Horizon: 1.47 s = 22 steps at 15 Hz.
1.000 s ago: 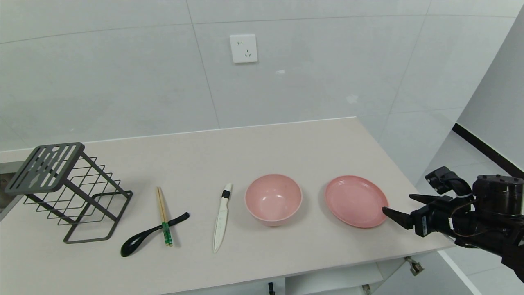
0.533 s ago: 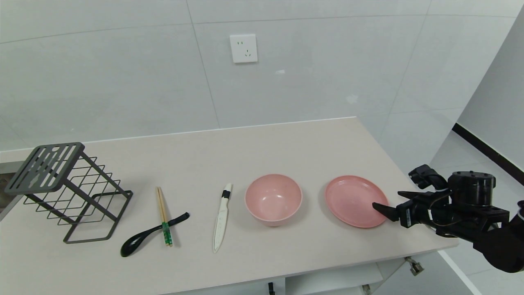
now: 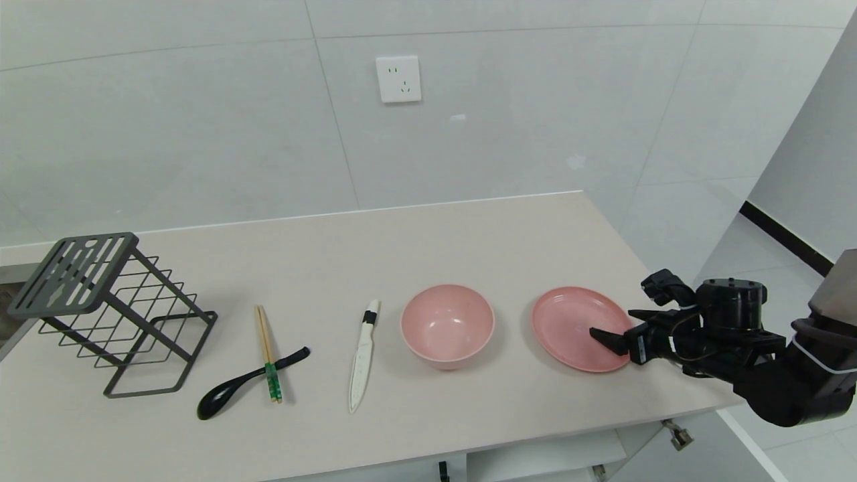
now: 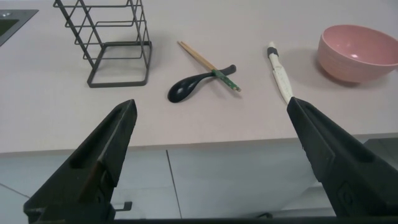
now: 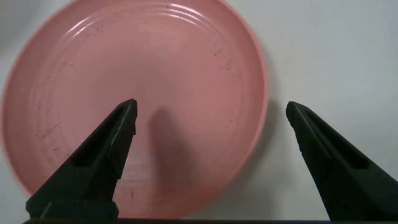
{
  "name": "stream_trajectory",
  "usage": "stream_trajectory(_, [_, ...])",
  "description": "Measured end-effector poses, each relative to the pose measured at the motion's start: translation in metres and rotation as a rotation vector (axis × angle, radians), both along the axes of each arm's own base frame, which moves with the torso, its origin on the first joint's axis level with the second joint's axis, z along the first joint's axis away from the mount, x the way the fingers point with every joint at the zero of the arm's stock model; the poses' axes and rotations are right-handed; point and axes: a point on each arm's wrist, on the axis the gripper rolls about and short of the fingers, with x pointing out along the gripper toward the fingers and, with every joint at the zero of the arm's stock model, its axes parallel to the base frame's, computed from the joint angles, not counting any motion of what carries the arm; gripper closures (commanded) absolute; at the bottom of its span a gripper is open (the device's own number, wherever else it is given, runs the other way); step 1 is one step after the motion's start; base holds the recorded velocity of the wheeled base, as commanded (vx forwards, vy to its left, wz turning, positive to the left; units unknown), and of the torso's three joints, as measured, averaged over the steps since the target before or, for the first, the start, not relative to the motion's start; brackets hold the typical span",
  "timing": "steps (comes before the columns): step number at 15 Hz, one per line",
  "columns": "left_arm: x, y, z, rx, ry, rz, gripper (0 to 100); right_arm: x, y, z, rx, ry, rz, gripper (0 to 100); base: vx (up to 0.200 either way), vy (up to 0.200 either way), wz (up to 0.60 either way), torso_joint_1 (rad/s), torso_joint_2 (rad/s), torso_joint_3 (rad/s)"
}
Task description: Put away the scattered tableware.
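A pink plate lies flat at the right of the counter, with a pink bowl to its left. My right gripper hangs open over the plate's right rim. In the right wrist view, one finger is over the plate and the other over bare counter beyond the rim. A white knife, wooden chopsticks and a black spoon lie further left. My left gripper is open off the counter's front edge, facing the spoon, chopsticks and knife.
A dark wire rack stands at the counter's left end, with nothing in it. The counter's right edge runs close beside the plate. A tiled wall with a socket rises behind. Open counter stretches behind the tableware.
My right gripper has moved left, from beside the counter's edge to over the plate's right rim, staying open. The tableware and rack have not moved.
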Motion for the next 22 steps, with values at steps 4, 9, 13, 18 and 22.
stream_trajectory(4, [0.0, 0.0, 0.0, 0.0, 0.0, 0.0, 0, 0.003, 0.007, -0.008, -0.003, 0.016, 0.021, 0, 0.0, 0.0, 0.0, 0.0, 0.0, 0.0])
stream_trajectory(9, [0.0, 0.0, 0.0, 0.001, 0.0, 0.0, 0, 0.004, 0.009, -0.011, 0.002, 0.015, 0.035, 100, 0.0, 0.0, 0.0, 0.0, 0.0, 0.0])
stream_trajectory(13, [0.0, 0.0, 0.0, 0.001, 0.0, 0.0, 0, 0.007, 0.001, -0.017, 0.0, 0.027, -0.004, 100, 0.0, 0.0, 0.0, 0.0, 0.0, 0.0])
stream_trajectory(18, [0.0, 0.0, 0.0, 0.004, 0.0, -0.001, 0, 0.005, -0.006, -0.01, -0.002, 0.021, -0.027, 100, 0.0, 0.0, 0.0, 0.0, 0.0, 0.0])
stream_trajectory(22, [0.0, 0.0, 0.0, 0.006, 0.0, -0.001, 0, -0.009, -0.007, 0.045, 0.01, -0.131, -0.026, 100, 0.0, 0.0, 0.0, 0.0, 0.0, 0.0])
